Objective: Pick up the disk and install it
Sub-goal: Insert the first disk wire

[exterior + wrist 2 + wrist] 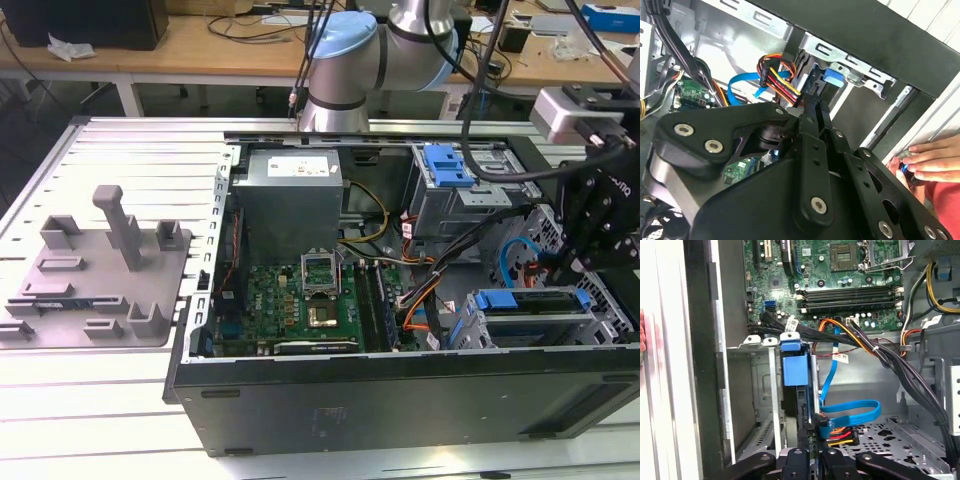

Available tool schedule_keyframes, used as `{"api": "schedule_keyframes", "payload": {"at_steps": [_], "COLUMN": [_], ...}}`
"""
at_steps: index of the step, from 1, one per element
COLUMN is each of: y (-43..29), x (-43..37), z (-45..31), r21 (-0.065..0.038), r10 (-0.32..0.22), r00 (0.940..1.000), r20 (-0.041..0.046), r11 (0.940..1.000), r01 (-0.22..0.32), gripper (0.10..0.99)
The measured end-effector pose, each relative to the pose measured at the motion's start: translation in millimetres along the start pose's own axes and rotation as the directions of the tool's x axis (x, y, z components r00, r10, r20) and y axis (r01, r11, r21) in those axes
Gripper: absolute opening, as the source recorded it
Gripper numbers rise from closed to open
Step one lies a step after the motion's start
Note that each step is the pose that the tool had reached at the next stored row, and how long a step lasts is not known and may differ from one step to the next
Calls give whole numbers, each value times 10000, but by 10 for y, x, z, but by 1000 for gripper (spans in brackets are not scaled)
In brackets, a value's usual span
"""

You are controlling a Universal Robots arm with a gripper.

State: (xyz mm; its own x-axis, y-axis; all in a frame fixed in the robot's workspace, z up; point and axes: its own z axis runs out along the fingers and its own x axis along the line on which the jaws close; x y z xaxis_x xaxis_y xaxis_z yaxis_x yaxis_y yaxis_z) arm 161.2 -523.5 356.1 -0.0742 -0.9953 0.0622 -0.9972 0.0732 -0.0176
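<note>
Right up close, the gripper (816, 106) had its jaws drawn tight together, tips right at the end of the disk (832, 77). I honestly couldn't tell if it was pinching the disk or just touching it. The disk sat on edge in the drive cage (598, 312) at a corner of the open PC case (400, 400), blue carrier rail along the top of the cage.

In the first wrist view, a blue SATA cable (850, 412) and a bunch of red, yellow and orange power wires (840, 432) were just beside the disk's near end. A person's hand (927, 160) lay just outside the case wall, curled on something small I couldn't make out.

Further in was the green motherboard (840, 275) with its CPU socket (843, 257), then the grey power supply (290, 195). Well off on the exterior view's left, the grey fixture tray (100, 270) sat on the slotted table (130, 160). Behind all that was the arm's blue-capped joint (345, 45).
</note>
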Motion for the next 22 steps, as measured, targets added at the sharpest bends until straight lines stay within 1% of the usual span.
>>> {"api": "schedule_keyframes", "payload": {"at_steps": [2, 3, 11, 13, 16, 19, 20, 22], "y": [-3, -3, -3, -2, 2, 0, -3, -3], "x": [29, 42, 42, 29, -37, -37, 7, 7], "z": [2, 4, 3, 2, -2, -2, 2, 4], "r21": [-1, -4, -3, -3, 5, 18, 22, 21], "r10": [-7, -12, -16, -20, -142, -406, -453, -452], "r00": [10000, 10000, 10000, 10000, 9999, 9992, 9990, 9990], "r20": [24, 54, 53, 53, 45, 49, 53, 52], "r11": [10000, 10000, 10000, 10000, 9999, 9992, 9990, 9990], "r01": [7, 12, 16, 20, 142, 406, 453, 452], "gripper": [169, 169, 169, 169, 169, 169, 169, 169]}}
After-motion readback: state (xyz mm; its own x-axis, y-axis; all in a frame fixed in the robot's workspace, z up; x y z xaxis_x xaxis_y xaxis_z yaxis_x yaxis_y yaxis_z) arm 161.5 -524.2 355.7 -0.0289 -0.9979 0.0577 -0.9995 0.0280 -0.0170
